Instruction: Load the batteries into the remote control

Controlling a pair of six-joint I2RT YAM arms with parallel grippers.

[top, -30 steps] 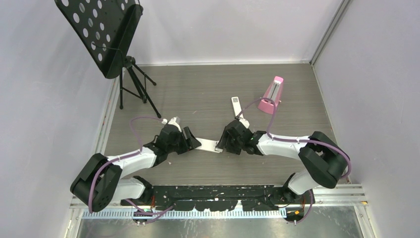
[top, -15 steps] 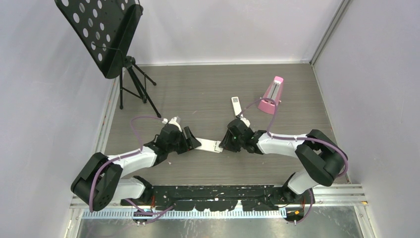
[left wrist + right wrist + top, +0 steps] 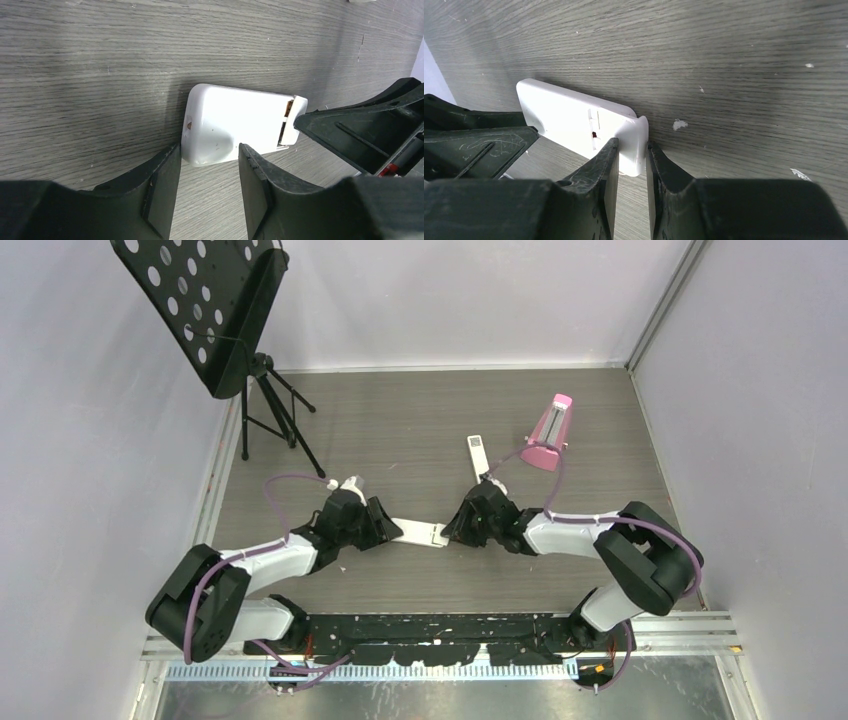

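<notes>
The remote control (image 3: 420, 532) lies on the floor between my two grippers, plain white back up. In the left wrist view it (image 3: 240, 122) shows a gap with brown contacts at its far end. My left gripper (image 3: 386, 526) is open, its fingertips (image 3: 167, 165) either side of the remote's near end (image 3: 208, 150). My right gripper (image 3: 457, 528) is shut on the other end of the remote (image 3: 574, 120), pinching its raised white end (image 3: 633, 145). No batteries are in view.
A longer slim white remote (image 3: 476, 452) lies behind the right gripper. A pink metronome (image 3: 546, 436) stands at the back right. A black music stand (image 3: 215, 315) on a tripod is at the back left. Walls close in on three sides.
My right gripper has shifted slightly along the remote's end. The left gripper and the remote have hardly moved.
</notes>
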